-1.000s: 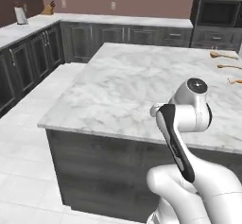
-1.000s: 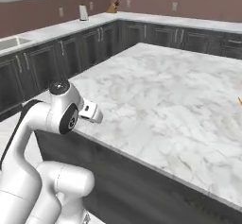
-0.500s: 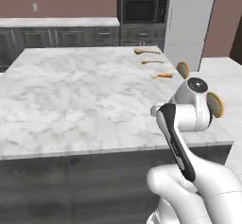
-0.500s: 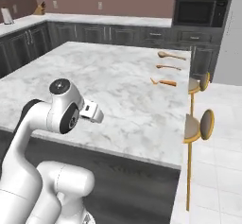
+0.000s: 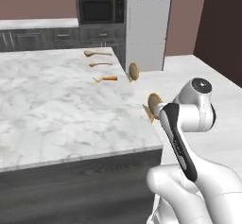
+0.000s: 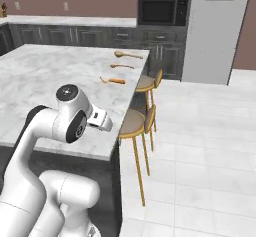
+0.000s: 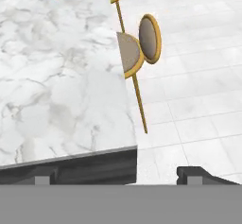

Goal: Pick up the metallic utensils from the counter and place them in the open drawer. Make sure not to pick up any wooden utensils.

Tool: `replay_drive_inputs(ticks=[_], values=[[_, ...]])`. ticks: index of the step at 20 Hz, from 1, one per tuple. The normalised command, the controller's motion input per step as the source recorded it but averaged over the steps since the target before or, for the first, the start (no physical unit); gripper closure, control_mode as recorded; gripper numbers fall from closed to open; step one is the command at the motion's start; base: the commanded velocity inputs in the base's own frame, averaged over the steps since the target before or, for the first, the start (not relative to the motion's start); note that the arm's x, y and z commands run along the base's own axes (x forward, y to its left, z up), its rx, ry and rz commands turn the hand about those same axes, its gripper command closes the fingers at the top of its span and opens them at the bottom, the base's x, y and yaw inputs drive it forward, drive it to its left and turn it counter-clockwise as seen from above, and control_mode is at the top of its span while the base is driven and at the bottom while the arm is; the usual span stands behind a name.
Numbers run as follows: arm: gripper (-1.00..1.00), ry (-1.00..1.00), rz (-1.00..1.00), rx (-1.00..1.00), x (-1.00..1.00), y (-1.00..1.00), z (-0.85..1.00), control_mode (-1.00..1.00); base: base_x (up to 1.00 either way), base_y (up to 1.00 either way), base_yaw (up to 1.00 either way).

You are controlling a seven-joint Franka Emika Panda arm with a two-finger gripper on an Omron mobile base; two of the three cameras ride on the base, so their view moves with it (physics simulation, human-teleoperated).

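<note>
While the fingers (image 7: 116, 175) stand apart near the white marble bench (image 5: 56, 114) corner, three orange-brown utensils (image 5: 105, 78) lie far along its edge, beside two round-seated wooden stools (image 6: 135, 123).

The counter (image 5: 61, 109) is white marble with grey veining over a charcoal base. Near its far right edge lie three orange-brown utensils (image 5: 105, 78). The stools (image 6: 134, 122) have tan seats on golden legs. The fridge (image 6: 212, 28) is pale grey.
</note>
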Motion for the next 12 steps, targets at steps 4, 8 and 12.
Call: replay_drive_inputs(ticks=[4,8,12], values=[[-1.0,0.0,0.0,0.0,0.0,0.0,0.0,1.0,0.25,-1.0,0.06],[-1.0,0.0,0.0,0.0,0.0,0.0,0.0,1.0,0.33,-1.0,0.17],[-1.0,0.0,0.0,0.0,0.0,0.0,0.0,1.0,0.77,-0.96,0.41]])
